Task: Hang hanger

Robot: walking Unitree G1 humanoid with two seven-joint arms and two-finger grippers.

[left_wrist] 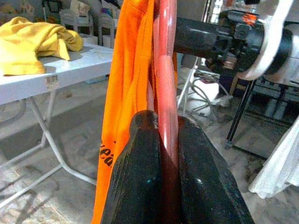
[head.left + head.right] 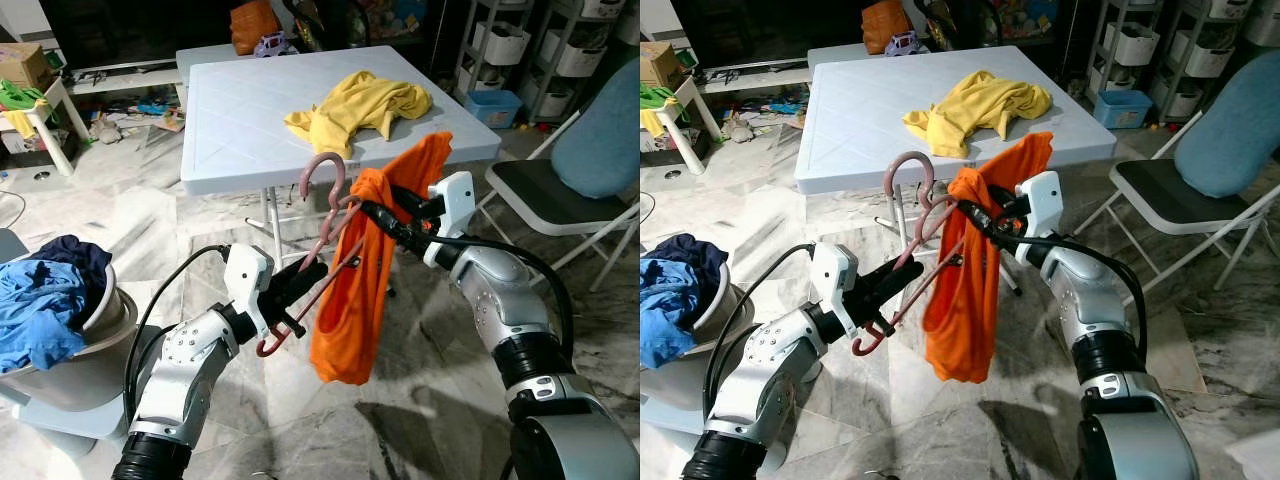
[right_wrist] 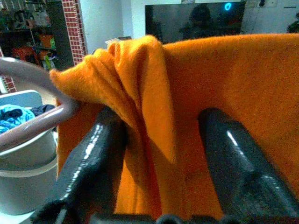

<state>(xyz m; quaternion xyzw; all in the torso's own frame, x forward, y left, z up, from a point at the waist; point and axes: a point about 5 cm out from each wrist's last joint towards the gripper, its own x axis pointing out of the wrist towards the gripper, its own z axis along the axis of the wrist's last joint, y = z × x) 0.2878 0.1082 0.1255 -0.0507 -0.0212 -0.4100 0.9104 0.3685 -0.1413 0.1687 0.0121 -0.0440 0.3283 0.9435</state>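
Observation:
A pink-red hanger point(image 2: 327, 205) slants up in front of me, hook uppermost, and my left gripper point(image 2: 300, 277) is shut on its sloping shoulder arm. In the left wrist view both fingers point(image 1: 140, 154) press on the red bar. An orange shirt point(image 2: 350, 310) hangs beside the hanger, bunched at the top near the hook. My right gripper point(image 2: 373, 210) reaches into that bunched top from the right. In the right wrist view its fingers point(image 3: 100, 135) stand apart, with orange cloth draped between and behind them.
A white folding table point(image 2: 240, 120) stands just beyond, with a yellow garment point(image 2: 365, 105) on it. A laundry basket point(image 2: 105, 345) of blue clothes sits at my left. A folding chair point(image 2: 560, 190) stands at the right. Toys and shelves line the back.

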